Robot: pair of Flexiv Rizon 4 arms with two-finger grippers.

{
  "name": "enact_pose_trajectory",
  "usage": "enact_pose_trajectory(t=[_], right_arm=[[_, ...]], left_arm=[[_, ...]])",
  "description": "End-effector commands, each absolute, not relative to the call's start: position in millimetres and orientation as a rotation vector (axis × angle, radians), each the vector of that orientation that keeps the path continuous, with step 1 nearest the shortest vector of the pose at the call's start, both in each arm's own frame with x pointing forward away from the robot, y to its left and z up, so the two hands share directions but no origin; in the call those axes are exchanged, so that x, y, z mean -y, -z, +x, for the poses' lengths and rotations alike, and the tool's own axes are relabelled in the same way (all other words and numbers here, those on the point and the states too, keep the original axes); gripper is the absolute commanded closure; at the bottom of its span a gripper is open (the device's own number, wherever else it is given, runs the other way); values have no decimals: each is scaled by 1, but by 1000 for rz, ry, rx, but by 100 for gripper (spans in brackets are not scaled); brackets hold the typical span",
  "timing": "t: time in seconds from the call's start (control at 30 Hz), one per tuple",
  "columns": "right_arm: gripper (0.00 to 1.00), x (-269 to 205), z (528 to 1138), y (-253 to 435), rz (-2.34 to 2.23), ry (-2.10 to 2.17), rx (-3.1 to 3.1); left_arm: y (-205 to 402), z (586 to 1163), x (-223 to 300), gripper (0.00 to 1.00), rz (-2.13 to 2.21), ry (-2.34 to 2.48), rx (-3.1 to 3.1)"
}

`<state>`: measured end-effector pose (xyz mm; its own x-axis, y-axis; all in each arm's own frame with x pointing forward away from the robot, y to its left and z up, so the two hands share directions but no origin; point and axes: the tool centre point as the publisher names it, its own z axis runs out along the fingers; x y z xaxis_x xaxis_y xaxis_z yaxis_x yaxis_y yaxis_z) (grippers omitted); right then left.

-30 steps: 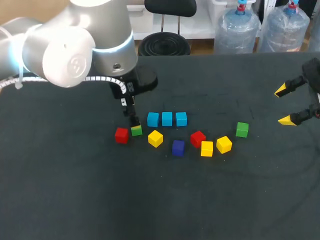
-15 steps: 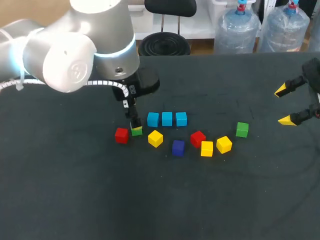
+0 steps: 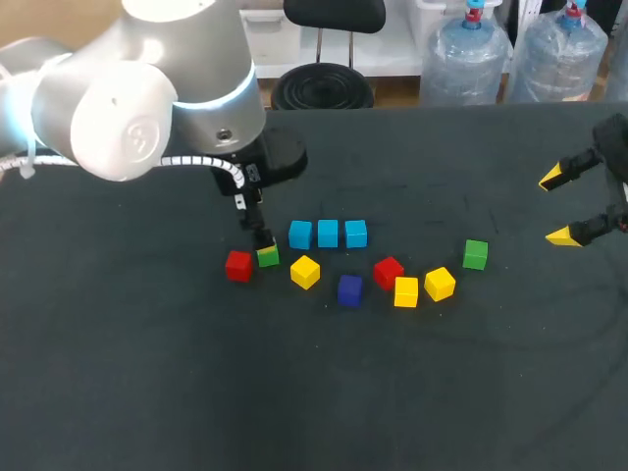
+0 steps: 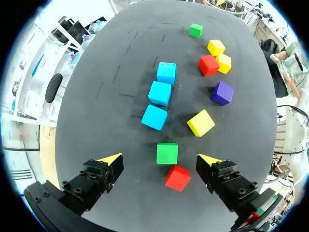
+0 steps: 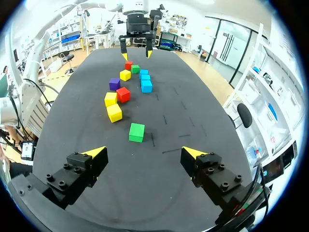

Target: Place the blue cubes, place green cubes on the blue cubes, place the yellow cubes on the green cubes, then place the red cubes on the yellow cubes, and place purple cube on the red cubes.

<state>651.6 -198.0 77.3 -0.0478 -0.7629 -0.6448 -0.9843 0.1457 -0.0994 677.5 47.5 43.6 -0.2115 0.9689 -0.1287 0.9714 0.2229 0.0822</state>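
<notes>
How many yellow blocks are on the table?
3. One yellow cube lies left of the purple cube. A second yellow cube and a third yellow cube sit side by side right of it, by a red cube. None seems hidden.

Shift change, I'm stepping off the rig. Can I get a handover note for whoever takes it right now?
Left tool: open, over the first green cube, which sits untouched between its fingers with a red cube beside it.
Right tool: open and empty at the table's right edge, second green cube ahead of it.
Done: three blue cubes set in a row.
Loose on the table: three yellow cubes, other red cube, purple cube.
Left: every layer above blue; nothing is stacked yet. Only two green cubes are in view.
</notes>
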Motion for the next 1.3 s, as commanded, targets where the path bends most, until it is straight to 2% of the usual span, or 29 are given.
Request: enact_pose_trajectory(t=[0.03,1.17,1.2,1.3], right_arm=[[0,198,653,-76,-1667,-509,-1859],[0,198,653,-76,-1667,-509,-1859],[0,198,653,-76,-1667,-509,-1859],[0,198,653,-76,-1667,-509,-1859]], left_arm=[[-43,677,-48,0,1868,26,-2331],[-9,664,-37,0,1921,7,-2347],[-9,665,-37,2,1922,8,-2346],[-9,666,-38,20,1925,14,-2343]])
